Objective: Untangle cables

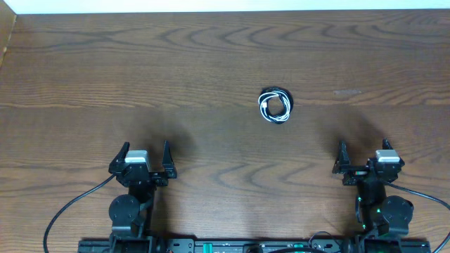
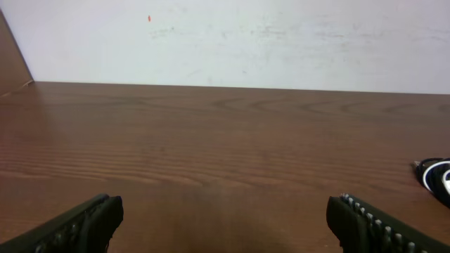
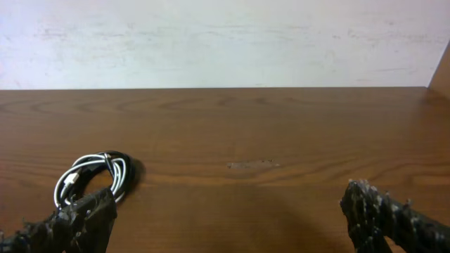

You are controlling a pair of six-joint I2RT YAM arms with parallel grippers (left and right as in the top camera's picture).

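A black cable and a white cable lie wound together in a small coil [image 1: 275,105] on the wooden table, right of centre. The coil shows at the left of the right wrist view [image 3: 95,176] and at the far right edge of the left wrist view [image 2: 439,176]. My left gripper [image 1: 144,159] is open and empty near the front edge, far left of the coil; its fingers [image 2: 223,219] frame bare wood. My right gripper [image 1: 363,156] is open and empty at the front right, with its fingers [image 3: 228,214] wide apart and the coil ahead to its left.
The brown wooden table [image 1: 140,70] reaches to a white wall at the back [image 3: 225,35]. A small pale scuff [image 1: 346,92] marks the wood right of the coil. Thick black arm wires [image 1: 70,207] trail by the arm bases at the front edge.
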